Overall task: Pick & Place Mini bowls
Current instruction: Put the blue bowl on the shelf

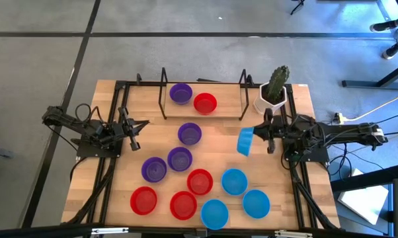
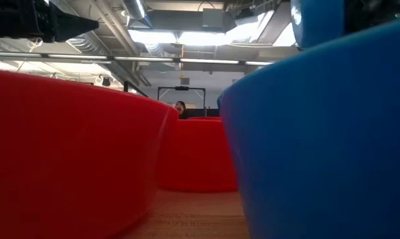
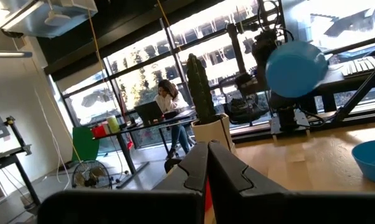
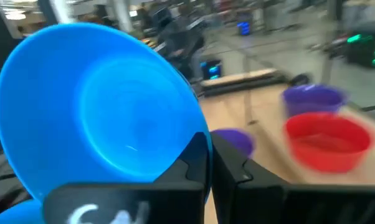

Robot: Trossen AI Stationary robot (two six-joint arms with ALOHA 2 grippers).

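Several mini bowls in purple, red and light blue sit base down on the wooden table. A purple one and a red one sit between the black rack bars at the far edge. My right gripper is at the right side, shut on a light blue bowl that stands on edge in the air. My left gripper waits shut and empty at the table's left side. My right gripper pinches the light blue bowl's rim between its two fingers, one on the inside wall and one outside. The fingers come level from the table's right side. The bowl is lifted clear and tipped on edge, its hollow facing the wrist.
A white pot with a green cactus stands at the far right corner, close behind my right arm. The black rack bars rise at the far edge. Bowls crowd the near half of the table; bare wood shows in the middle.
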